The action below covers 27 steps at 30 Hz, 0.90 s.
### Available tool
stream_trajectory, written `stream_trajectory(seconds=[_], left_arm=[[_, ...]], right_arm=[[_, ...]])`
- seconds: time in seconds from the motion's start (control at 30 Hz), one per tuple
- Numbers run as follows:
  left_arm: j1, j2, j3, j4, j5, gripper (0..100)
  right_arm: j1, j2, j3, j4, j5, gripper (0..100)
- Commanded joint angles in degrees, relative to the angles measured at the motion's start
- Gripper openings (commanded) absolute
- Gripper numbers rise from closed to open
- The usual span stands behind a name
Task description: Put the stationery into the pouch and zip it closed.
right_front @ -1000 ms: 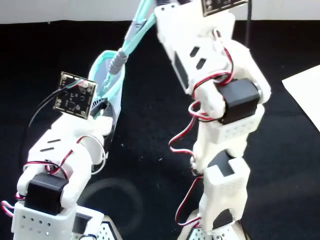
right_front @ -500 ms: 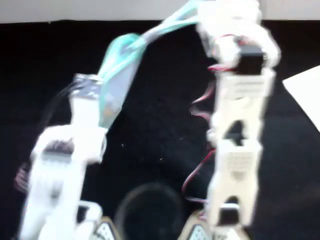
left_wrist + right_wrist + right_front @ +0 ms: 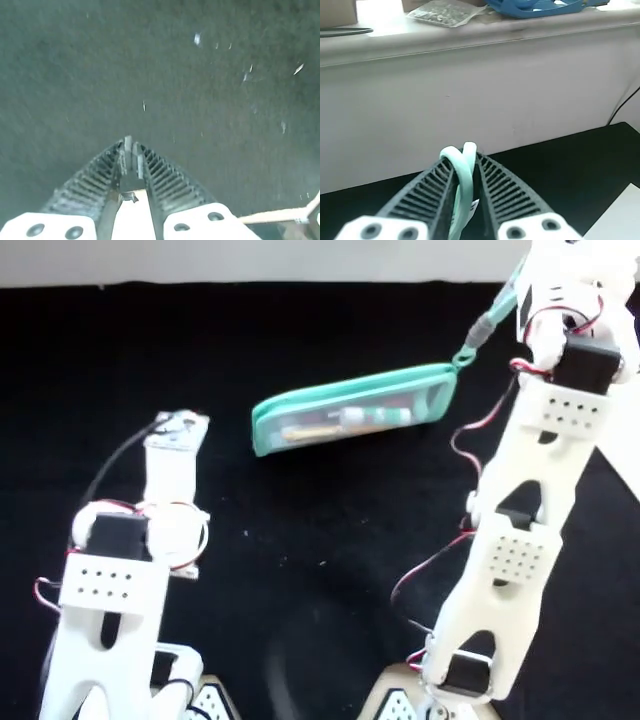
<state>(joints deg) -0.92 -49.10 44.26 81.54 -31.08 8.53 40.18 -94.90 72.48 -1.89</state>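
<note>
**At the table's far side, pouch held by its strap**

Toward the far middle of the black table (image 3: 300, 570), the mint-green pouch (image 3: 350, 420) lay lengthwise and slightly tilted, its right end higher. Through its clear side panel the stationery (image 3: 345, 422) showed as a few pale, slim items lying along its length. Any print on them was too small to read. From the pouch's right end a strap (image 3: 490, 320) ran up and away toward the far right corner. Whether the pouch rested on the cloth or hung just clear of it could not be told.

The right gripper (image 3: 462, 155) was clamped tight on that strap, whose pale loop (image 3: 462, 175) stuck out between the ribbed fingers (image 3: 495, 185). The right arm (image 3: 530, 500) stood at the right, stretched long in a nearly straight line from its base to the far edge, wrist raised and facing a white wall (image 3: 470, 90). A ledge (image 3: 470, 30) above that wall carried a clear bag (image 3: 445, 11) and some blue straps (image 3: 535, 6).

The left arm (image 3: 130, 550) stood at the near left, well apart from the pouch, folded with its wrist pointed down at the cloth. The left gripper (image 3: 131, 145) had its fingers pressed together with nothing between them.
</note>
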Motion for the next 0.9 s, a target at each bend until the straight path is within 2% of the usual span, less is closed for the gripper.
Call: stream_trajectory(seconds=[0.0, 0.37, 0.5, 0.73, 0.87], left_arm=[[-0.40, -0.92, -3.74, 0.26, -0.35, 1], [-0.40, -0.92, -3.91, -0.62, -0.35, 1], [-0.40, -1.01, -5.32, -3.60, -0.26, 1], [-0.13, -0.84, -18.15, -0.18, -0.26, 1], [0.04, -0.57, -21.05, -0.09, -0.26, 1]], right_arm=[[-4.44, -8.13, -6.29, -1.89, -0.44, 0.6], [-12.35, -25.36, -5.05, -8.22, -0.09, 0.6], [-16.13, -33.01, 4.00, -11.65, 2.11, 0.6], [-23.87, -45.32, 27.47, -18.33, 5.98, 0.6], [-24.31, -45.76, 30.29, -17.89, 5.98, 0.6]])
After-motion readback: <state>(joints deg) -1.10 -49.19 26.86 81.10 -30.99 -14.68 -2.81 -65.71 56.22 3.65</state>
